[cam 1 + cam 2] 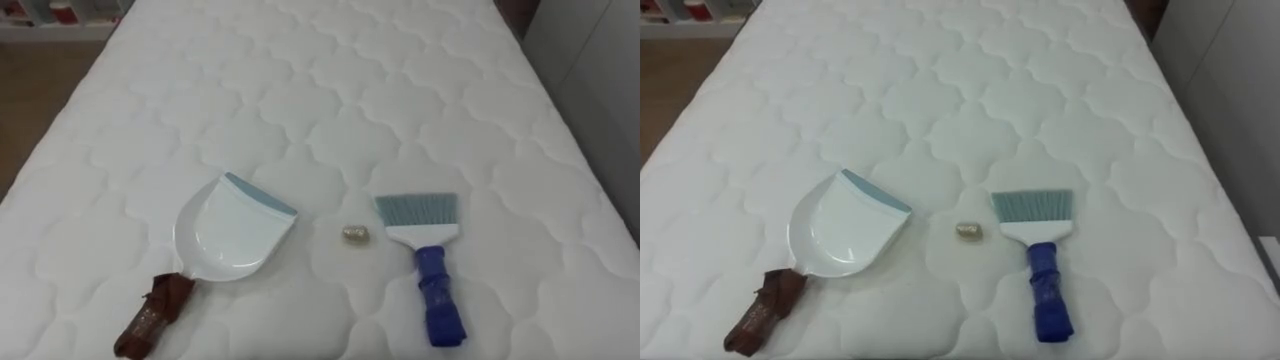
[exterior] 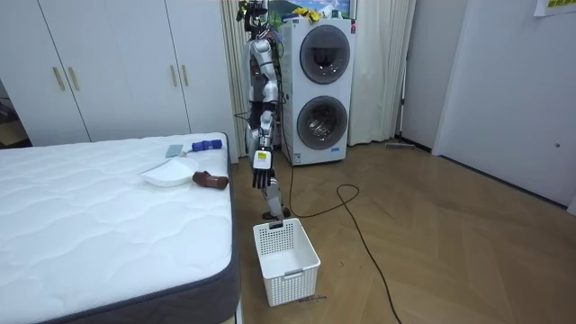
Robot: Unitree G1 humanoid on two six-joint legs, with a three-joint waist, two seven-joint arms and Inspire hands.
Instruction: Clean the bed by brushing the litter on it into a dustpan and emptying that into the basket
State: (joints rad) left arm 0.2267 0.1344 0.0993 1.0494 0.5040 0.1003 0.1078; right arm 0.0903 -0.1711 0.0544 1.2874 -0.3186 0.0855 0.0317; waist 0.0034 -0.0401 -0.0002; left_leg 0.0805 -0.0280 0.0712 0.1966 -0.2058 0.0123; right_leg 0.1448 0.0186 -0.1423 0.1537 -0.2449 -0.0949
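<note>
Bed [image 1: 350, 80] bearing dustpan [image 1: 230, 232], small scrap [image 1: 355, 234], brush [image 1: 428, 262] in a row. Left hand [image 2: 262, 177] hanging beside it, fingers relaxed, holding nothing.

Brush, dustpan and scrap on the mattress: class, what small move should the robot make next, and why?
Probably bring the left hand up over the bed toward the dustpan and its brown handle. The brush lies on the robot's right, the dustpan on its left, and the small crumpled scrap sits between them on the mattress, unswept; neither tool is held.
</note>
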